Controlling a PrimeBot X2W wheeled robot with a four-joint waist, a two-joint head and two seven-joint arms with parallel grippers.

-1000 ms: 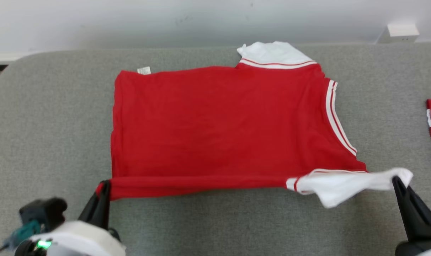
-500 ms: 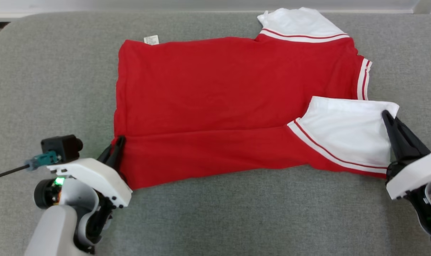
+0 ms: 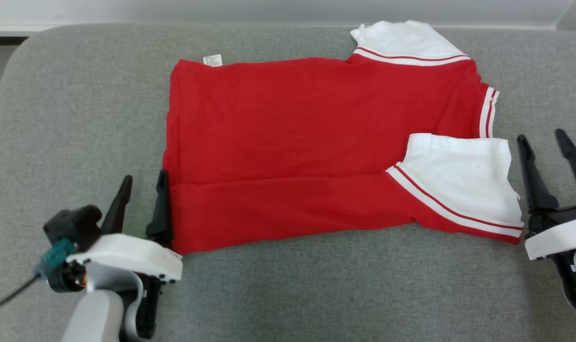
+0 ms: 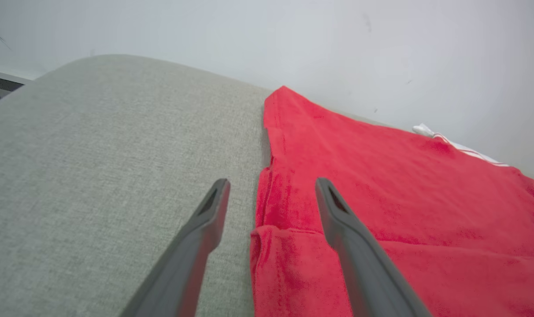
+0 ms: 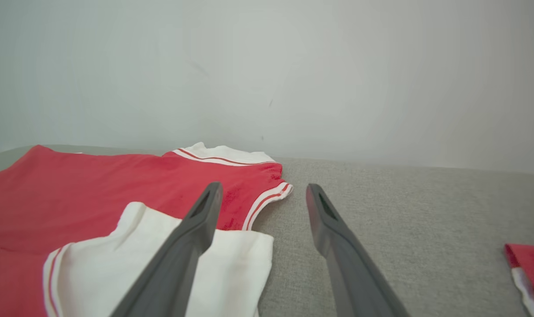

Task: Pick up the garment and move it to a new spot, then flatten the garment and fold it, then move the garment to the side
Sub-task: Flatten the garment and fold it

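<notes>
The garment (image 3: 292, 137) is a red shirt with white, red-striped sleeves, lying on the grey cushion with its near strip folded over onto the body. The folded near sleeve (image 3: 459, 180) lies white on top at the right. My left gripper (image 3: 143, 185) stands open at the garment's near-left corner, one finger over the red cloth (image 4: 293, 211) and one over the cushion. My right gripper (image 3: 542, 137) stands open just right of the white sleeve (image 5: 214, 259), holding nothing.
The grey cushion (image 3: 79, 118) spreads wide to the left and in front of the garment. A pale wall (image 5: 267, 66) rises behind it. Another red and white piece of cloth (image 5: 529, 268) lies on the cushion off to the right.
Both grippers carried the near edge of the garment up over its body, laid it down and opened, letting go of the cloth. The head camera tilted down meanwhile.
</notes>
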